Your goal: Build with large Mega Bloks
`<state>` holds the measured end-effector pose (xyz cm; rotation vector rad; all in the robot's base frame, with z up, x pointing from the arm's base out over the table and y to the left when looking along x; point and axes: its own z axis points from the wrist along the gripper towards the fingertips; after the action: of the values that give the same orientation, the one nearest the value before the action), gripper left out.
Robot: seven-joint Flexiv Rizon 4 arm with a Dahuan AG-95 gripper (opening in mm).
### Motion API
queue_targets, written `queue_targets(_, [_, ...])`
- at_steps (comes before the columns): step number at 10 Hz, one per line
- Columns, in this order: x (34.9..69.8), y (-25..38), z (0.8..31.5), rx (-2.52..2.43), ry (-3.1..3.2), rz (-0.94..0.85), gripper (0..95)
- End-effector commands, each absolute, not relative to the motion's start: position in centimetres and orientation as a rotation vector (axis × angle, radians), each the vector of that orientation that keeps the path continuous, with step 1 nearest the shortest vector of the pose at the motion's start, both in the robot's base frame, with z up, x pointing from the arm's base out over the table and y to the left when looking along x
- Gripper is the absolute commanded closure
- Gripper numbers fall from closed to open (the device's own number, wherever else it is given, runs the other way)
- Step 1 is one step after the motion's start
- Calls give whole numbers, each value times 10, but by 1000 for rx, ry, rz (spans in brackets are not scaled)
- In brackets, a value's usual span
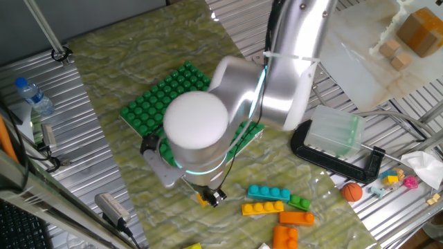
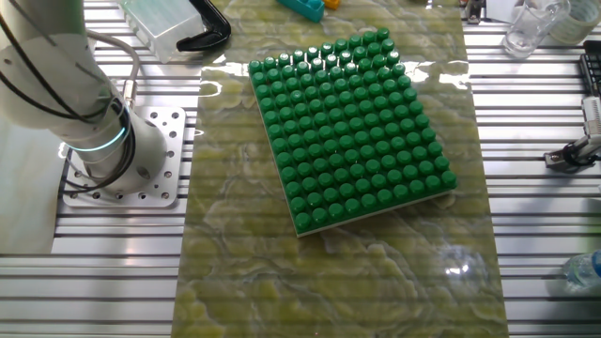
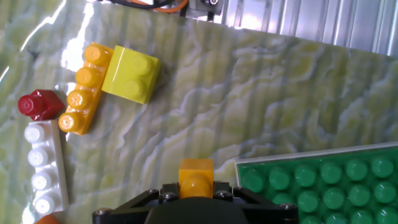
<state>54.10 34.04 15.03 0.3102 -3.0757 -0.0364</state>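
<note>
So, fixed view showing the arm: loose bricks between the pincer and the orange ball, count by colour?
Cyan brick: 1
Yellow brick: 1
Green brick: 1
Orange bricks: 2
Total: 5

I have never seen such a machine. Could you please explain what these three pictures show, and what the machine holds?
It is a robot arm at a table. Two pictures come from fixed cameras on different sides. The third comes from a camera on the hand. The gripper seems to hold a small yellow-orange brick beside the green baseplate, which bears no bricks. Loose bricks lie on the mat: a cyan brick, a yellow brick, orange bricks, and a white brick.
</note>
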Motion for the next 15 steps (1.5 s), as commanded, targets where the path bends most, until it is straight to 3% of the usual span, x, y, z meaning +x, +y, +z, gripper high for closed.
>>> queue_targets(1, [541, 340, 150, 183, -3090, -40, 950])
queue_targets(15, [541, 340, 150, 587, -3062, -167, 950])
